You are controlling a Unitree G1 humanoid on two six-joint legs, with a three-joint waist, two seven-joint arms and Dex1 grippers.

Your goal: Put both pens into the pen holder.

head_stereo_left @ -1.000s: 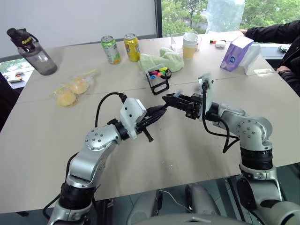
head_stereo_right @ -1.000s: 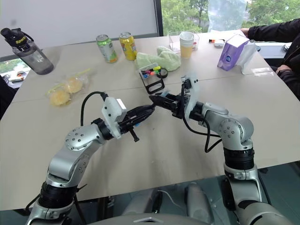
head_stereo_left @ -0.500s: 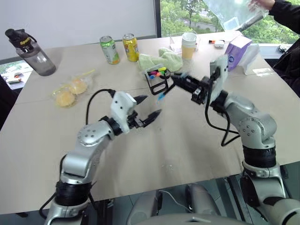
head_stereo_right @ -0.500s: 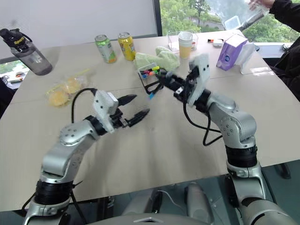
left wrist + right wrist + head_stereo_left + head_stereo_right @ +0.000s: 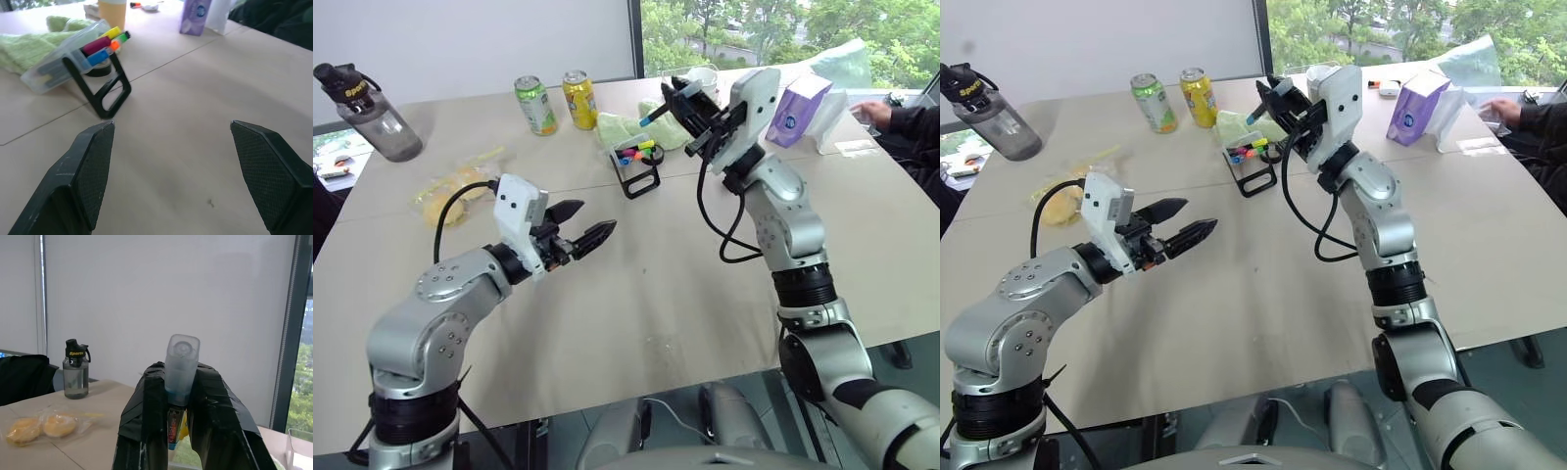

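While the right gripper [image 5: 674, 101] pinches the light-blue pen [image 5: 658, 112] up above the pen holder [image 5: 639, 164], the left gripper [image 5: 590, 224] hangs spread and empty, well in front of the holder. The slot's already packed with highlighters [image 5: 105, 43], so I reckon the pen could snag on them and tip the holder. The green cloth [image 5: 646, 125] is right behind it and the cans [image 5: 553, 101] are off to its left.

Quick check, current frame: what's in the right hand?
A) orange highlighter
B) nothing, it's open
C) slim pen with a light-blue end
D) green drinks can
C: the right hand is shut on the slim pen with a light-blue end, raised above the small clear plastic pen holder with a black frame at its front; the wrist view shows its clear cap clamped between the black fingers.
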